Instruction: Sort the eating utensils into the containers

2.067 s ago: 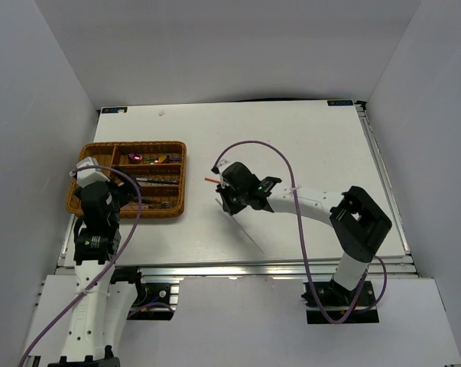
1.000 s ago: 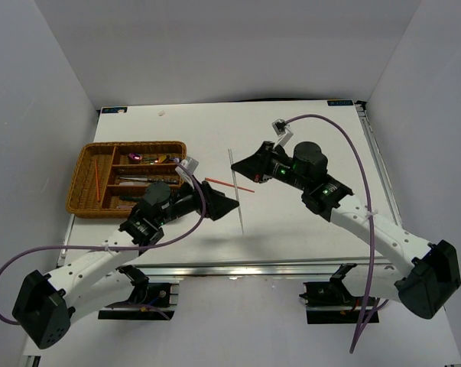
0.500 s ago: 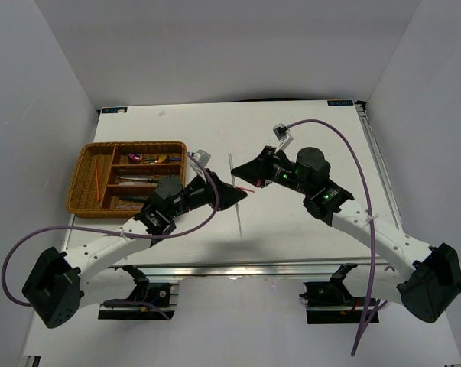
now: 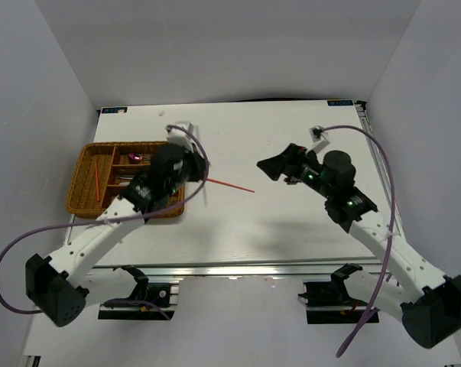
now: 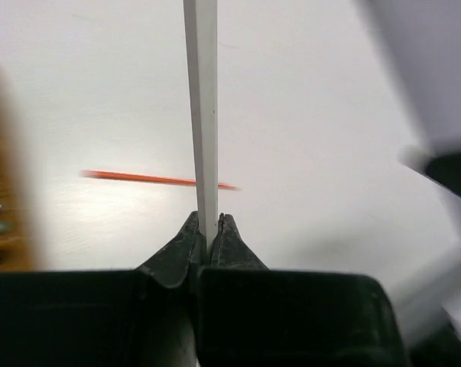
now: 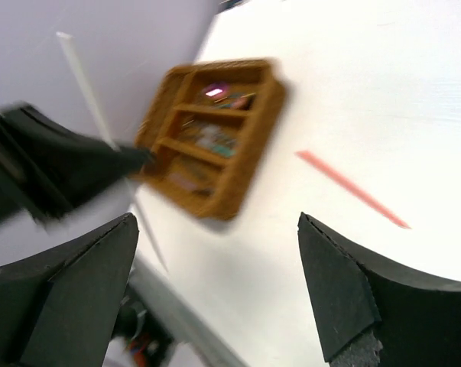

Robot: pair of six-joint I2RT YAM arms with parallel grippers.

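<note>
Observed, nearest first. The white table top (image 4: 291, 229) carries one loose utensil, a thin red chopstick (image 4: 230, 184), lying flat between the two arms. It sits where it did half a second ago.

The long silver chopstick (image 5: 202, 115) that the right gripper held above the table half a second ago is no longer there. The left gripper (image 5: 207, 222) is clenched around its middle, and the shaft runs straight out from the jaws. The left arm has swung away from the table centre. Its claw now sits at the right-hand rim of the rectangular brown woven wicker tray (image 4: 123, 144). The wrist view is smeared, so the arm is judged to be moving.

The right gripper (image 6: 216, 222) is released, fingers wide apart with nothing between them. It has drawn back to the right, clear of the red chopstick it was close to half a second ago.

In the tray, a second red chopstick (image 4: 98, 177) lies in the long crosswise section at the left end. A pinkish piece (image 4: 136, 157) shows in the farthest parallel slot. The other slots hold more cutlery, too small to identify.

Assessment: pick-up of the silver chopstick is complete and delivery is in hand. It probably belongs in the crosswise section with the red one. That leaves the table's red chopstick as the only item outstanding.
</note>
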